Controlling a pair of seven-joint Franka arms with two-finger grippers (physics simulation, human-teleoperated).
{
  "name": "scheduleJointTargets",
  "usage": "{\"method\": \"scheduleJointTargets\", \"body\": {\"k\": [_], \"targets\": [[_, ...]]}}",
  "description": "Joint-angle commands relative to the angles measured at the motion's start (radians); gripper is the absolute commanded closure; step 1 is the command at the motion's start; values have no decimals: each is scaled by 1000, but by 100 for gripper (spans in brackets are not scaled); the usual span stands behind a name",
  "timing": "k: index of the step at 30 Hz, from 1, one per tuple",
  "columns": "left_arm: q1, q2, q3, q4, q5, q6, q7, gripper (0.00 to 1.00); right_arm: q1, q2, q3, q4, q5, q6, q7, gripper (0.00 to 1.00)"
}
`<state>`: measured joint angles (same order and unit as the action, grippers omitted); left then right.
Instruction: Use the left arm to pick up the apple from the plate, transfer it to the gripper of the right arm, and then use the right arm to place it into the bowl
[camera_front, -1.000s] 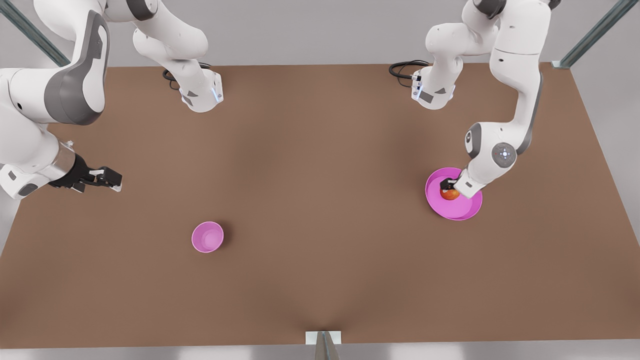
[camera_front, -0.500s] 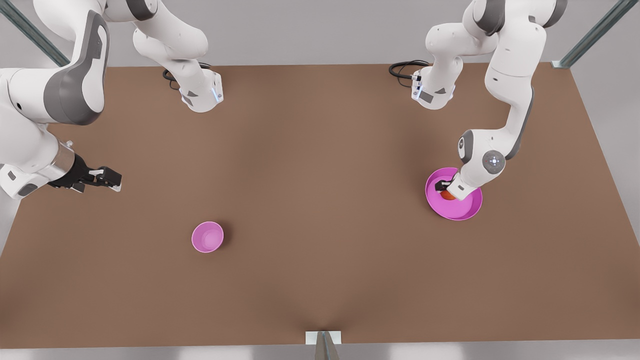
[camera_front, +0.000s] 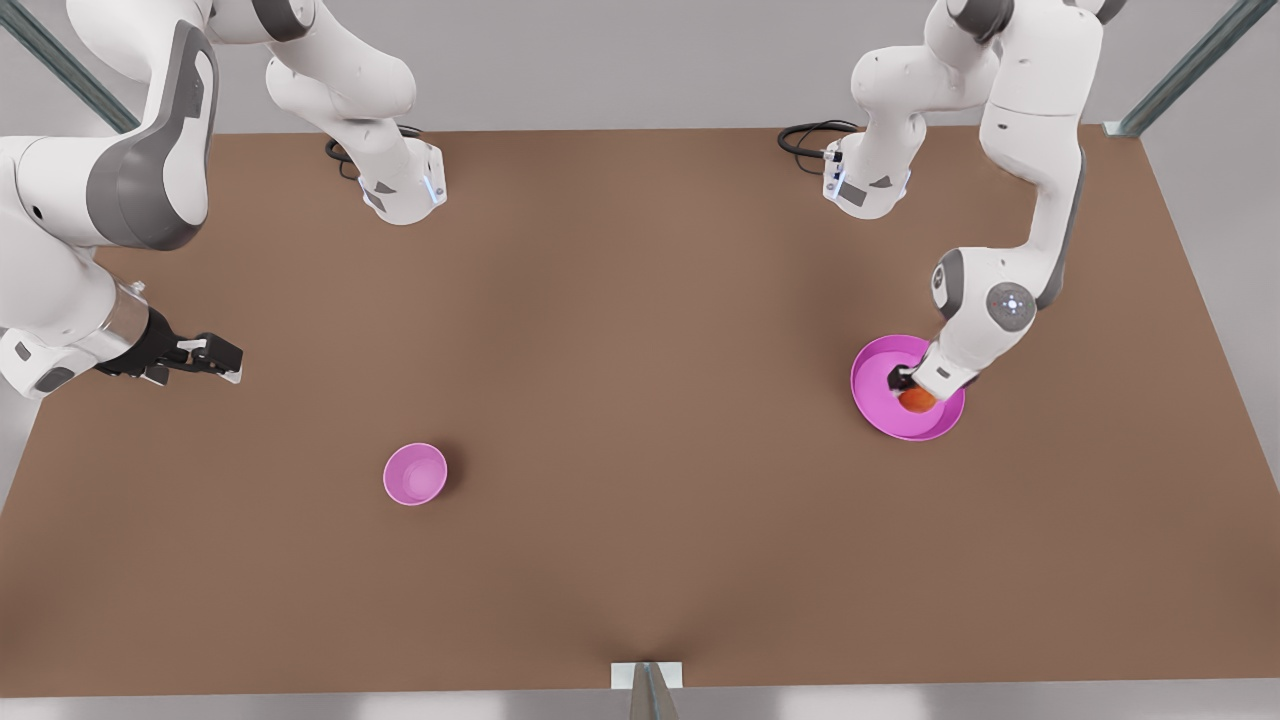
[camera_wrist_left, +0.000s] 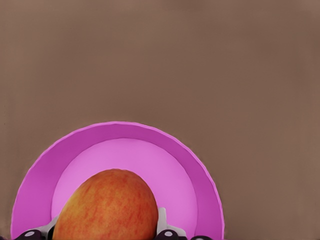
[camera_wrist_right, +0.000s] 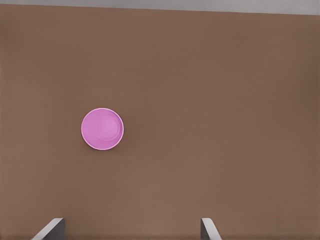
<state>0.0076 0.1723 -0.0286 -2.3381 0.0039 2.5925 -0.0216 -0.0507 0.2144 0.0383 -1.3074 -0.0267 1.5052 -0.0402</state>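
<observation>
In the left wrist view the apple (camera_wrist_left: 106, 206) sits closest, red-orange with a yellowish flank, flanked on both sides by the left gripper's fingers (camera_wrist_left: 161, 225), which hug it tightly enough to read as a pinch on the fruit. Beneath and beyond it spreads the magenta plate (camera_wrist_left: 200, 175), and past its rim lies the bare brown table (camera_wrist_left: 160, 60). From the front view, the left gripper (camera_front: 908, 385) is down inside the plate (camera_front: 875, 405) at the front view's right, the apple (camera_front: 917, 399) showing just under the wrist, low over the plate's floor; whether it rests on the dish or is just off it cannot be told. Well apart, toward the front view's left, the small deep bowl (camera_front: 415, 474) stands alone on the table (camera_front: 640, 400). The right gripper (camera_front: 215, 357) waits farther left above the table's edge, its fingers spread; its wrist view looks across the table at the bowl (camera_wrist_right: 102, 129).
</observation>
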Motion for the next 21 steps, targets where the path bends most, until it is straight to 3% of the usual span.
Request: {"method": "scheduleJointTargets", "body": {"k": [1,2,6,9,12,16,18,21], "targets": [[-9,-34,-23,106,-13,-251,22,27,0,-1,0,0,1,0,0,0],[-18,-30,-50,201,-73,-344,22,27,0,-1,0,0,1,0,0,0],[-236,45,-66,427,-381,-359,-87,27,14,3,8,-7,17,1,23,0],[-299,211,-99,672,-378,-353,-92,27,17,2,11,-3,226,7,138,0],[-299,432,-234,922,-375,-235,15,27,6,49,9,-3,537,56,123,0],[-380,493,-301,953,-375,80,368,27,32,191,38,-3,890,236,115,0],[-403,536,-347,953,-372,280,532,27,37,230,120,-3,930,365,48,0],[-439,572,-347,954,-366,468,756,27,46,306,144,-6,1097,389,-157,0]]}}
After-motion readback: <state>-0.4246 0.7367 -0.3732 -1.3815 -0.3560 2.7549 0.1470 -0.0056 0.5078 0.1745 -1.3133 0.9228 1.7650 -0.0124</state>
